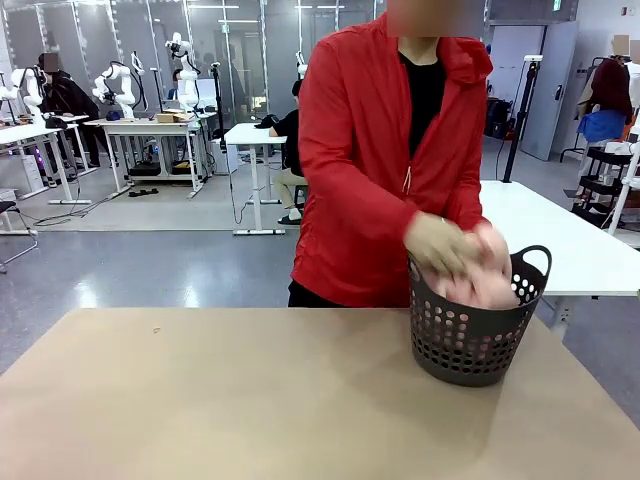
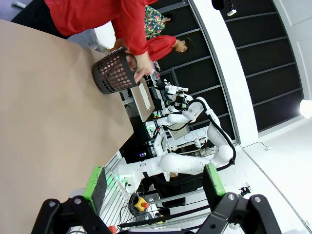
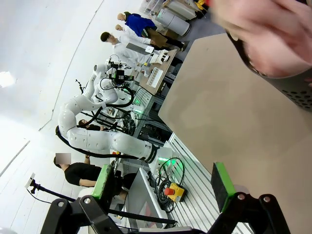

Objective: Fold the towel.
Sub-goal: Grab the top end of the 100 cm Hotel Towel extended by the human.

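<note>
The salmon-pink towel (image 1: 492, 287) lies bunched inside a dark perforated basket (image 1: 468, 340) at the right of the brown table. A person in a red jacket stands at the far side with both hands (image 1: 447, 247) on the towel in the basket. In the left wrist view, my left gripper (image 2: 155, 181) is open with nothing between its green pads, well away from the basket (image 2: 112, 73). My right gripper (image 3: 163, 183) is open too and holds nothing; the basket's wall (image 3: 298, 92) and a blurred hand (image 3: 265, 24) sit at the top right of its view.
The brown table (image 1: 220, 400) stretches bare to the left and front of the basket. Each wrist view catches my other white arm, the right arm (image 2: 180, 163) and the left arm (image 3: 97, 139), beside the table's edge. White tables and other people stand farther off.
</note>
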`<state>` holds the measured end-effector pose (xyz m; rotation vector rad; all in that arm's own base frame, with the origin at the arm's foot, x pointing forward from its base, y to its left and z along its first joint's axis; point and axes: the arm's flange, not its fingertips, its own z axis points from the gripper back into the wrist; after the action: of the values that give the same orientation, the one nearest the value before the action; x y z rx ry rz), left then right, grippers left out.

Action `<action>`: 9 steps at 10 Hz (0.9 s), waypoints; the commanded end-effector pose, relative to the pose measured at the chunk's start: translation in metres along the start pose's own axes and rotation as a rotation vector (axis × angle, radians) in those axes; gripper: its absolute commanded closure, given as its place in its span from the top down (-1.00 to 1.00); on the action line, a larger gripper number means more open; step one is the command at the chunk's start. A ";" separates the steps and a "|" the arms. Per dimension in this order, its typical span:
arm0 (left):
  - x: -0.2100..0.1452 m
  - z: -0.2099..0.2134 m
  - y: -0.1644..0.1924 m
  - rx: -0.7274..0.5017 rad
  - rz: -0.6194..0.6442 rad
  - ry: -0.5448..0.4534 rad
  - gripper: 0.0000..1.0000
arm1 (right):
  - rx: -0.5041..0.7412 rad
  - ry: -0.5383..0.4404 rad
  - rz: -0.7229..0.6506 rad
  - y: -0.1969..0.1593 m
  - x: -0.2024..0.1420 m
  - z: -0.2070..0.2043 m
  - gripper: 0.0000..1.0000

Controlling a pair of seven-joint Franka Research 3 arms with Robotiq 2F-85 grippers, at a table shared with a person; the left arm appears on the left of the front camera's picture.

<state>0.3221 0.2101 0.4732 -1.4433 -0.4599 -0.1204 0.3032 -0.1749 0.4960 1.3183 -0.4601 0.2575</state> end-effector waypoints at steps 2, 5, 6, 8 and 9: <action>-0.001 0.001 -0.001 -0.014 -0.007 0.005 1.00 | 0.011 -0.008 0.022 0.001 0.002 0.001 1.00; -0.001 0.001 -0.001 -0.014 -0.007 0.005 1.00 | 0.011 -0.008 0.022 0.001 0.002 0.001 1.00; -0.001 0.001 -0.001 -0.014 -0.007 0.005 1.00 | 0.011 -0.008 0.022 0.001 0.002 0.001 1.00; -0.001 0.001 -0.001 -0.014 -0.007 0.005 1.00 | 0.011 -0.008 0.022 0.001 0.002 0.001 1.00; -0.001 0.001 -0.001 -0.014 -0.007 0.005 1.00 | 0.011 -0.008 0.022 0.001 0.002 0.001 1.00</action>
<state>0.3221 0.2101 0.4732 -1.4433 -0.4597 -0.1205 0.3033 -0.1748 0.4960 1.3183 -0.4602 0.2577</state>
